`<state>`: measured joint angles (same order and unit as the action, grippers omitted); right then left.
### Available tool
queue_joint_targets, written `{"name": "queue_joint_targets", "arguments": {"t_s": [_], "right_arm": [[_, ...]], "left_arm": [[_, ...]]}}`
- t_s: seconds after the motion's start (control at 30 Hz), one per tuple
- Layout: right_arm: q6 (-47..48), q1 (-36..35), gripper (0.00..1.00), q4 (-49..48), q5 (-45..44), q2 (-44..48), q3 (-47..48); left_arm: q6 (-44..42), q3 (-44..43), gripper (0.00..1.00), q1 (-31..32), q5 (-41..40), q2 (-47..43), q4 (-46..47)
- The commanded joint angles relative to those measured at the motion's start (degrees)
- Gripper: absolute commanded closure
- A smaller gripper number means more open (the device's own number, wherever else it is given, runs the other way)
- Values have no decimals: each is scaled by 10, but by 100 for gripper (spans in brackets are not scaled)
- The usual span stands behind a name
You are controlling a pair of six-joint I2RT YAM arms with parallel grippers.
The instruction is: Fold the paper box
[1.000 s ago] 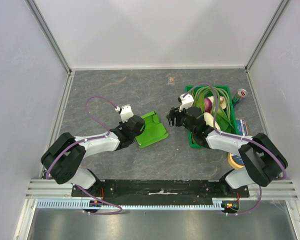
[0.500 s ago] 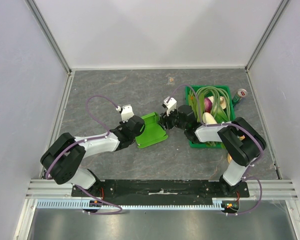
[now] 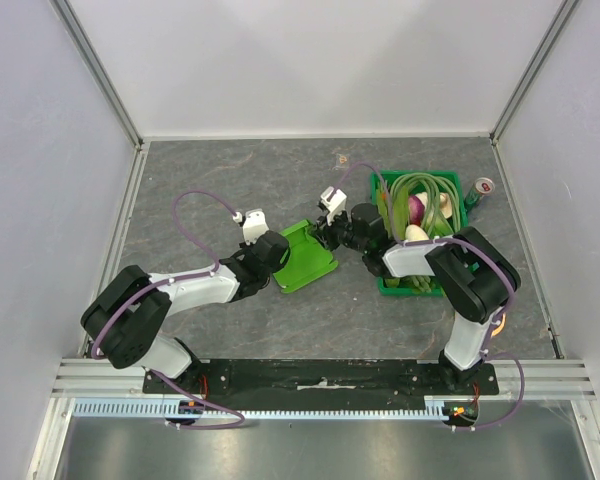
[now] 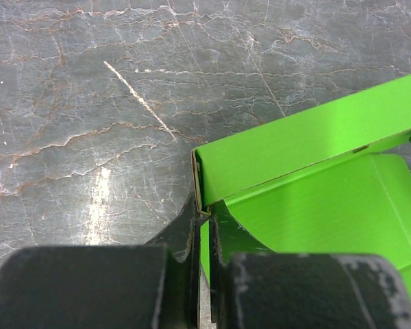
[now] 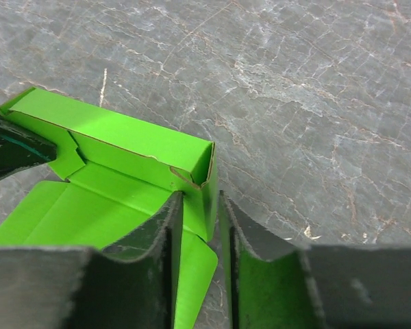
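Grey veined stone surface (image 3: 230,180) enclosed by plain white walls (image 3: 310,60). At centre, paper box (image 3: 307,262), pinched at opposite ends by left gripper (image 4: 204,216) and right gripper (image 5: 200,202).

The desk (image 3: 230,190) is a dark grey slab with pale marble-like veining and a few light scratches, closed in by white walls on three sides. Near its middle lies the paper box (image 3: 308,262), bright lime green and partly folded, its base flat on the stone and one long wall raised along the far edge. To its right, near but apart, sits a dark green crate (image 3: 395,289) of vegetables with a small can (image 3: 483,186) by its far right corner, and a tiny pale speck (image 3: 342,158), perhaps a scrap, lies farther back.
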<state>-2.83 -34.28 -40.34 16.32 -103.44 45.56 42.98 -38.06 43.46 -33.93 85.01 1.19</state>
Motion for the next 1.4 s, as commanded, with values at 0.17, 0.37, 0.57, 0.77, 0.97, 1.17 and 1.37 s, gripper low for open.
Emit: {"name": "queue_joint_targets", "arguments": {"t_s": [0.17,0.37,0.57,0.77,0.97,1.17,1.37], "right_arm": [[24,-20,89,-62,-86,-25,24],[23,-33,79,-62,-159,-36,35],[41,-33,73,-25,-178,-53,59],[51,-34,56,-7,-189,-68,81],[42,-33,58,13,-167,-78,99],[14,-14,53,5,-106,-82,101],[4,-3,47,13,-117,-72,93]], "left_arm": [[-19,13,98,0,23,11,-43],[-20,13,98,1,23,9,-45],[-21,13,98,0,22,9,-46],[-19,11,98,1,25,11,-46],[-21,11,98,1,21,8,-47],[-20,12,98,0,21,9,-48],[-21,11,98,0,21,10,-46]]}}
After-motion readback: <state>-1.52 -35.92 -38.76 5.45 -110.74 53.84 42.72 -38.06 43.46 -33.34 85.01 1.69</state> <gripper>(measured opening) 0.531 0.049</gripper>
